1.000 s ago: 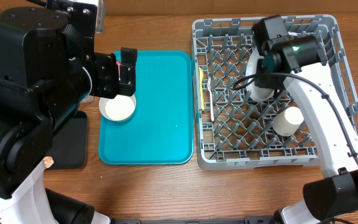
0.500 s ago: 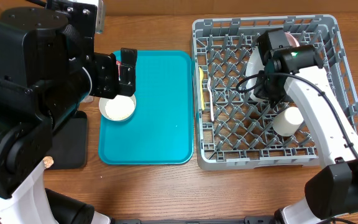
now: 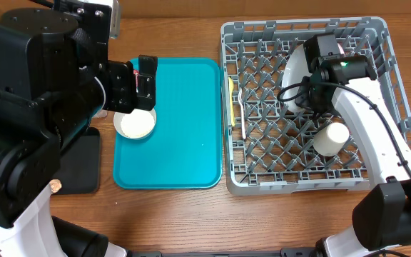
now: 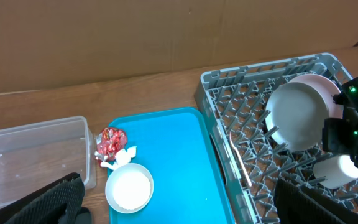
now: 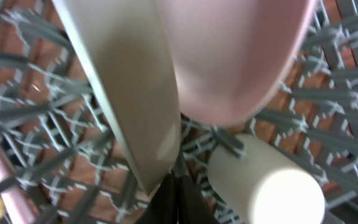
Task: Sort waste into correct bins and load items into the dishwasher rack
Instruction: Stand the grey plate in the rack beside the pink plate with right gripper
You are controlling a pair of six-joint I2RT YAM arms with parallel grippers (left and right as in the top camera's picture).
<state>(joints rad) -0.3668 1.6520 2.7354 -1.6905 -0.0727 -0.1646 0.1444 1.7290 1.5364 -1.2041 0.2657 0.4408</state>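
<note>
Left wrist | cardboard wall behind wooden table | teal tray beside dishwasher rack

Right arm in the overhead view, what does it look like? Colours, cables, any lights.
The right arm has a long white link between black joint housings. A loose black cable loops beside its wrist, and a small green light sits on the black wrist block. The left arm looks bulkier and mostly black, with a white lower section.
</note>
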